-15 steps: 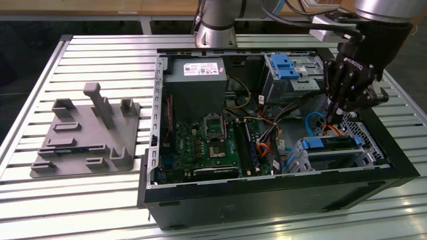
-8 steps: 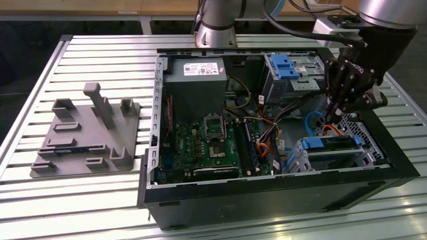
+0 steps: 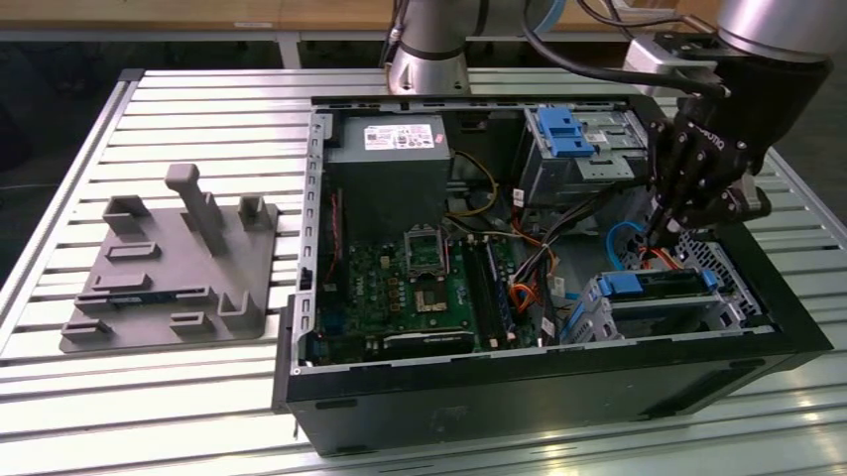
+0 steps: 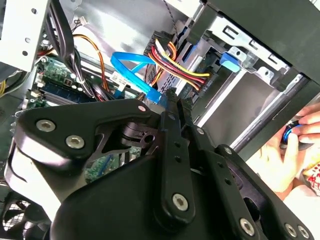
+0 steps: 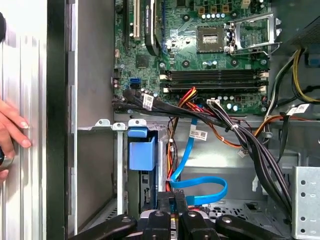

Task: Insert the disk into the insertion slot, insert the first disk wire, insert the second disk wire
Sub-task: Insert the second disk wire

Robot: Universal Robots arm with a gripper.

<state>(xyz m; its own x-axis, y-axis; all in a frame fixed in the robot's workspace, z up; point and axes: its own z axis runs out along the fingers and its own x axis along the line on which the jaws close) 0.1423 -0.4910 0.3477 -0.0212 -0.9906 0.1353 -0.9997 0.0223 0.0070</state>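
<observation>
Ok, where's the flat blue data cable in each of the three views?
Exterior view: the blue data cable curls inside the case, toward the exterior view's right.
Second wrist view: it loops beside the red-and-yellow wires.
First wrist view: it curves across the grey case floor.
Shared landmark: the green motherboard.

I'm looking at my arm point(image 3: 781, 40): silver-grey tube segments, black wrist housing, black cables looping off it. The pincer point(image 3: 658, 230) is showing matte black linkage plates dotted with shiny silver screws.
</observation>
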